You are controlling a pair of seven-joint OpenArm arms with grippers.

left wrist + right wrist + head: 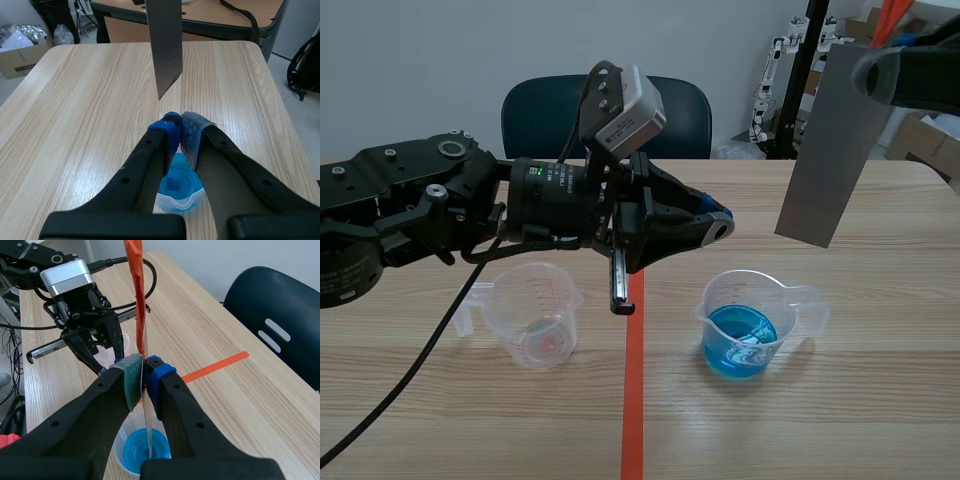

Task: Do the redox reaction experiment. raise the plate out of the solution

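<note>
A grey metal plate (832, 140) hangs tilted in the air, well above a clear beaker of blue solution (745, 325). My right gripper (144, 371) is shut on the plate (145, 405), which runs edge-on between its pads, with an orange tag (135, 270) at its top end. The blue beaker (145, 452) lies below it. My left gripper (718, 222) is shut on nothing and hovers left of the plate. From the left wrist, the plate (165, 45) hangs ahead of the left gripper (180, 131), and the blue beaker (177, 187) sits under its fingers.
An empty clear beaker (532, 315) with a reddish trace inside stands left of the orange tape line (633, 380). A dark chair (605, 115) stands behind the table. Cardboard boxes and equipment stand beyond the table's right side.
</note>
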